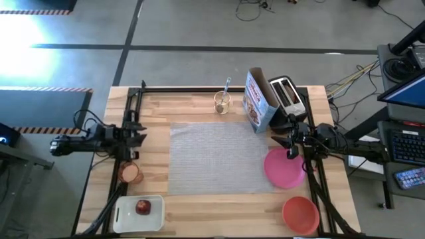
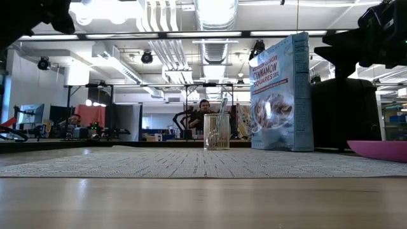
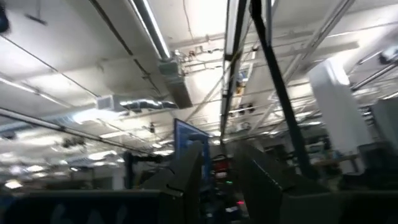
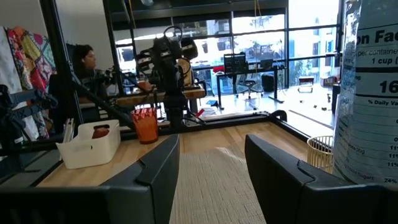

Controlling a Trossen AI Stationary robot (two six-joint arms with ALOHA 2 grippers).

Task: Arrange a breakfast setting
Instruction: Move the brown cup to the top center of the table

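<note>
High view first: the grey translucent mat [image 1: 222,158] is seen spread across the middle of the tabletop [image 1: 199,212], with nothing yet set on it, so the task is judged to be at its opening, before any piece is carried over. The pink plate [image 1: 284,168] lies at the mat's right edge, just beside and below the right tool [image 1: 291,147]; the orange-red bowl [image 1: 300,214] sits nearer the front right corner. The left tool [image 1: 136,135] is held at the left rail, with the small orange cup [image 1: 130,173] near it and the red apple [image 1: 143,207] resting in a white tray [image 1: 138,214] further forward. A cereal box [image 1: 259,101], a toaster [image 1: 287,94] and a wire holder [image 1: 222,103] stand along the back. In the low view the plate's rim [image 2: 380,150] is seen at the right, apart from any tool. In the left wrist view the fingers [image 3: 186,171] are pointed up at the ceiling, parted and empty. In the right wrist view the fingers [image 4: 158,168] are parted with nothing between them, the mat [image 4: 211,186] ahead. A motion by the left tool is judged the likely next move.
</note>
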